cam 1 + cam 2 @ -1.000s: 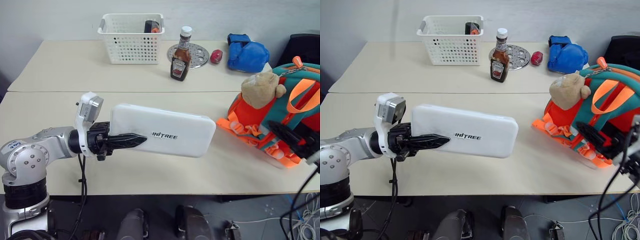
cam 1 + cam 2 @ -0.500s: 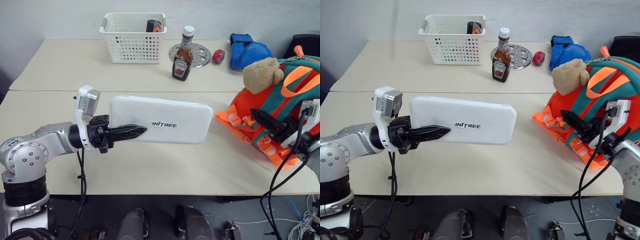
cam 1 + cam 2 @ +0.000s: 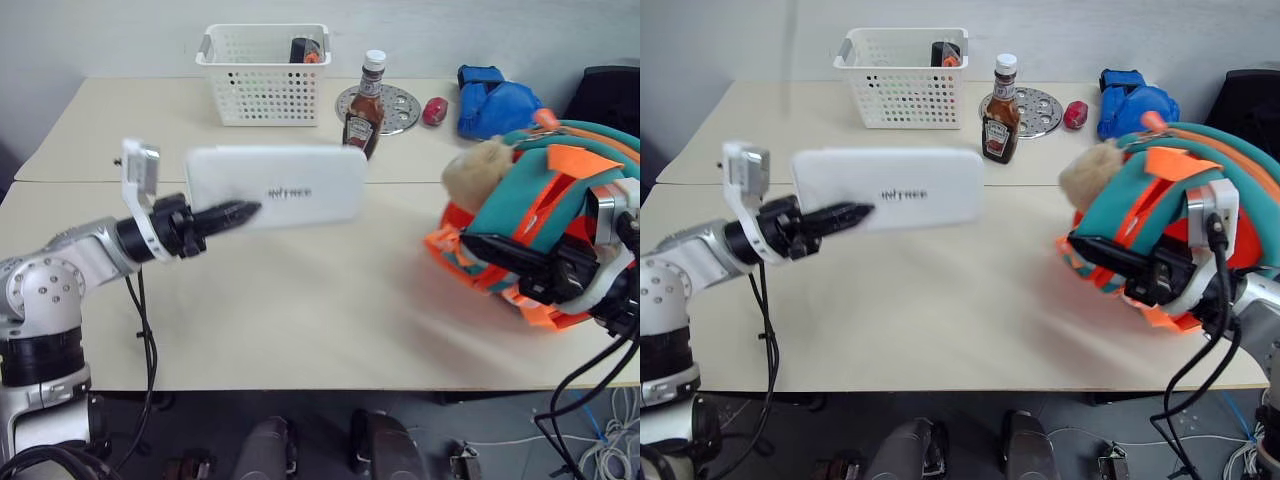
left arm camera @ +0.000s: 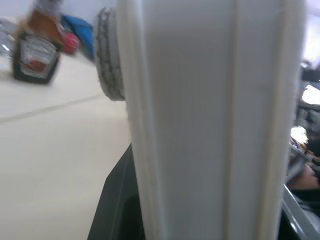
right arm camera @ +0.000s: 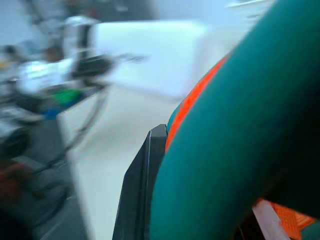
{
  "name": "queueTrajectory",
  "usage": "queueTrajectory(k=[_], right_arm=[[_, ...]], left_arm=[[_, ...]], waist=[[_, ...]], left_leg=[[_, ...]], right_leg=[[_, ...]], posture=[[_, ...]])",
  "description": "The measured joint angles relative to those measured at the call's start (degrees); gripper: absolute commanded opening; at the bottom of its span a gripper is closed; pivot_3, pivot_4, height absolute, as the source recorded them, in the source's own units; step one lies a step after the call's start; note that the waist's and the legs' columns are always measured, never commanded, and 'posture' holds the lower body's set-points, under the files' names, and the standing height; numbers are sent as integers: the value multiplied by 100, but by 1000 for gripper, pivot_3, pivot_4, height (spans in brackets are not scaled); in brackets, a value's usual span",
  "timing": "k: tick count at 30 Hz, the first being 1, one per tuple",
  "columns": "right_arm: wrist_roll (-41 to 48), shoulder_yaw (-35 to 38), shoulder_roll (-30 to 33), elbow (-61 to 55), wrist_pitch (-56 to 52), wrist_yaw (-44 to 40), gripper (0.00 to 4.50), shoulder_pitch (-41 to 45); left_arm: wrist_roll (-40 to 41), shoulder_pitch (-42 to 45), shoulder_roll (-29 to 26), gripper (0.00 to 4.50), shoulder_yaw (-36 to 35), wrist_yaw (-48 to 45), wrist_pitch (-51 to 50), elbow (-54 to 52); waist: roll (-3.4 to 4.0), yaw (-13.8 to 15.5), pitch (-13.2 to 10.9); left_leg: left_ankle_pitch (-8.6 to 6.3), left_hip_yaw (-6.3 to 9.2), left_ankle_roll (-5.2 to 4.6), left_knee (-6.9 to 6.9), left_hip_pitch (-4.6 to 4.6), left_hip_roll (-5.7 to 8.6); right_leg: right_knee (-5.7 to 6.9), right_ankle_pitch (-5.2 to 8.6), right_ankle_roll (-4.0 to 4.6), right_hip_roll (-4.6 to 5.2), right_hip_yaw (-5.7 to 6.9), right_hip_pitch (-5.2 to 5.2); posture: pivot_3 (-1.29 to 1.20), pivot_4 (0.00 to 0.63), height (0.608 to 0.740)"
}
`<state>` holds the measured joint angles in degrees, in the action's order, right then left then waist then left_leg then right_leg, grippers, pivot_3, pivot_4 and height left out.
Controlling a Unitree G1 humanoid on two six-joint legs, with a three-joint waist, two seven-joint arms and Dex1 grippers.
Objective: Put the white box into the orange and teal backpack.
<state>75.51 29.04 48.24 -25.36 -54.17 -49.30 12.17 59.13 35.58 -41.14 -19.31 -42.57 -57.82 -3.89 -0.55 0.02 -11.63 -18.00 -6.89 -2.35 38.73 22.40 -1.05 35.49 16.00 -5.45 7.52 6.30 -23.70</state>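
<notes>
The right gripper (image 3: 1095, 251) has swung in and its fingers have closed on the orange and teal backpack (image 3: 1200, 195), dragging it (plush toy too) toward the white box (image 3: 275, 186), which the left gripper (image 3: 225, 214) carries level above the table (image 3: 300, 300); insertion looks near.

White box (image 3: 275, 187) in my left hand (image 3: 225, 214): plain white, small grey lettering on its face. My hands have black fingers. Backpack (image 3: 1200, 215): orange body, teal trim and top, bright orange straps, tan plush toy (image 3: 478, 172) on it. Tabletop (image 3: 300, 300): pale beige. Toward the far edge: white perforated basket (image 3: 262, 74), brown sauce bottle (image 3: 364, 106) with white cap, blue boxing glove (image 3: 497, 102), small red object (image 3: 433, 111).
</notes>
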Motion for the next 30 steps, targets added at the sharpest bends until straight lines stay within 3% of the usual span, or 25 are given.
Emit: queueTrajectory(k=[9,11,16,24,30], right_arm=[[1290,-32,894,-339,-475,-855,31,132],[963,-59,1006,-698,-391,-1217,31,-192],[-980,-614,1179,-1233,530,-2237,31,-1341],[-1331,-662,1177,-1070,921,-2370,31,-1287],[-1319,-694,1175,-963,916,-2340,31,-1244]], left_arm=[[-232,115,-217,1354,12,-415,241,182],[-216,6,-317,1354,11,-618,234,32],[-67,-202,-589,1354,9,-1094,165,-302],[1,-225,-832,1354,56,-1607,168,-656],[-577,183,-664,1354,759,-1883,657,-355]], waist=[[-4,17,-2],[-6,31,-1],[-6,79,-1],[-16,132,-7],[-18,157,-7]], left_leg=[[0,-1,-3,-31,4,2],[0,0,-2,-46,4,2],[1,-11,-4,-48,4,11],[7,-5,12,-44,-11,12],[17,-2,4,-45,-8,14]], right_leg=[[-21,-1,-3,-1,8,1],[-36,-2,-3,-3,11,2],[-47,-5,-17,-12,11,2],[-48,-13,-17,6,-3,6],[-48,-17,-10,4,2,6]], posture=[[0,150,740],[0,150,740],[0,150,740],[0,150,740],[0,150,740]])
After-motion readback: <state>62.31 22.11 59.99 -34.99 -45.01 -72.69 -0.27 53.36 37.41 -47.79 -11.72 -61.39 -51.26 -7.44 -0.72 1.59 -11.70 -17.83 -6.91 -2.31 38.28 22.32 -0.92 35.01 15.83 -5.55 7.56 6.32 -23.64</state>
